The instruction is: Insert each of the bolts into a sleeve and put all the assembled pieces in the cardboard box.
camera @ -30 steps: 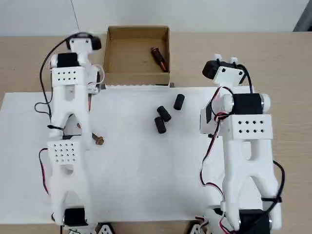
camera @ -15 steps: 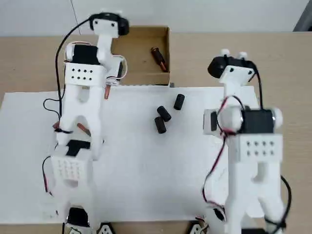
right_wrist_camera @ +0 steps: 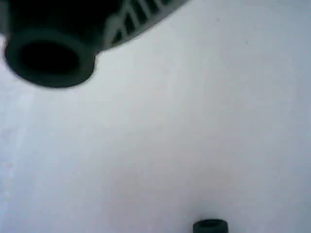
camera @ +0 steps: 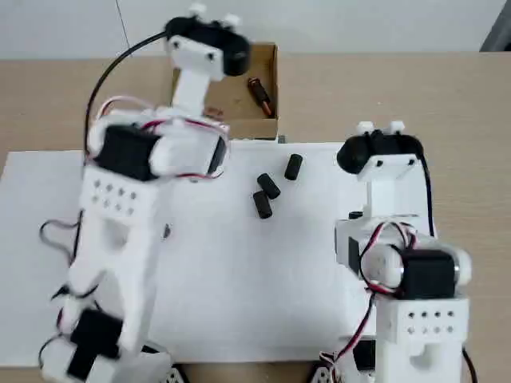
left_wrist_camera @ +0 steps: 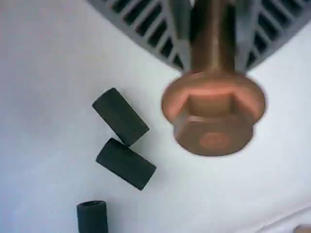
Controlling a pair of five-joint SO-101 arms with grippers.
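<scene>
The bolt, copper-coloured with a flanged hex head, is pinched by its shank between the jaws of the left pincer. The head stands proud of the jaws and well clear of the surface. How much shank runs free on the far side of the jaws cannot be told. The sleeve, black, is clamped in the right pincer. It is gripped by its outer wall, so the bore is unobstructed and faces outward; in my judgement this is done to offer it to the shank. The two pincers are well apart, so the mating step is judged not yet begun. It will call for the shank to be lined up with the bore, and a skewed approach could push either part out of its grip. Beneath the left pincer and apart from it, three loose sleeves rest, two on their sides and one upright on its end, between the two arms. Two are touching or nearly so, the third near them. Beyond the left pincer stands the cardboard box, holding what I judge to be one assembled piece against its wall. The loose sleeves rest on a white sheet spread over the table.
</scene>
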